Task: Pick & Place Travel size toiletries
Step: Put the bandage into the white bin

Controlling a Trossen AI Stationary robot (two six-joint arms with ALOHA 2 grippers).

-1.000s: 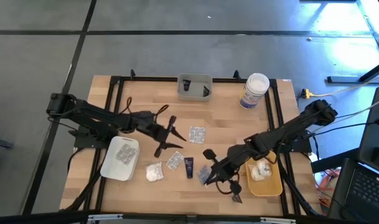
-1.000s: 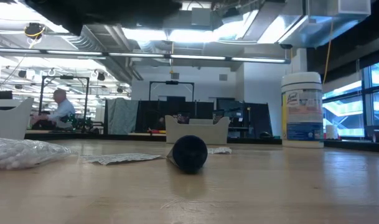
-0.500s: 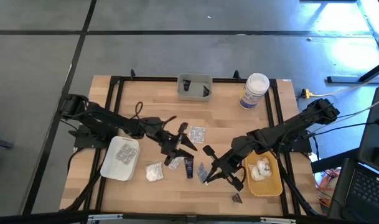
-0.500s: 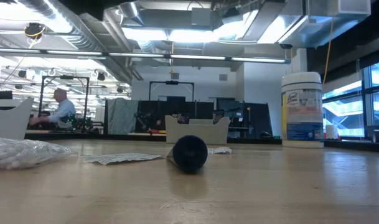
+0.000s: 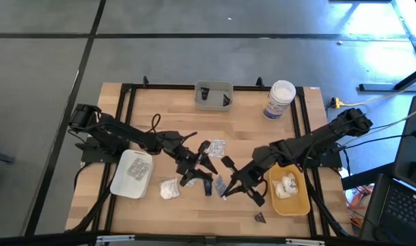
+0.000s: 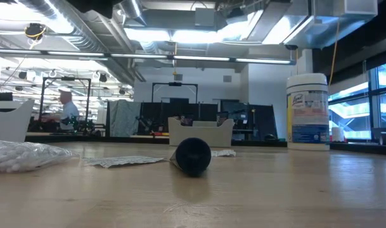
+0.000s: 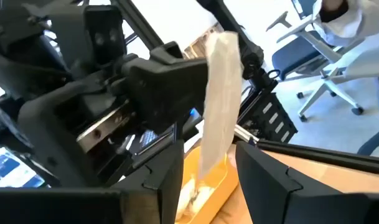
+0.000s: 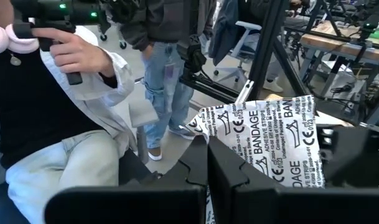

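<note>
While both arms have closed inward | left gripper (image 5: 196,166) part open, holding nothing | right gripper (image 5: 227,179) clamps bandage packet (image 8: 270,143)

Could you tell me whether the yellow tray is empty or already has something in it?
Not empty. The high view shows white puffy bundles lying inside the yellow tray, beside the right arm.

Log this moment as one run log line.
left gripper: part open, holding nothing | right gripper: shut on white printed bandage packet | both mid-table | yellow rectangular tray: holds white bundles
</note>
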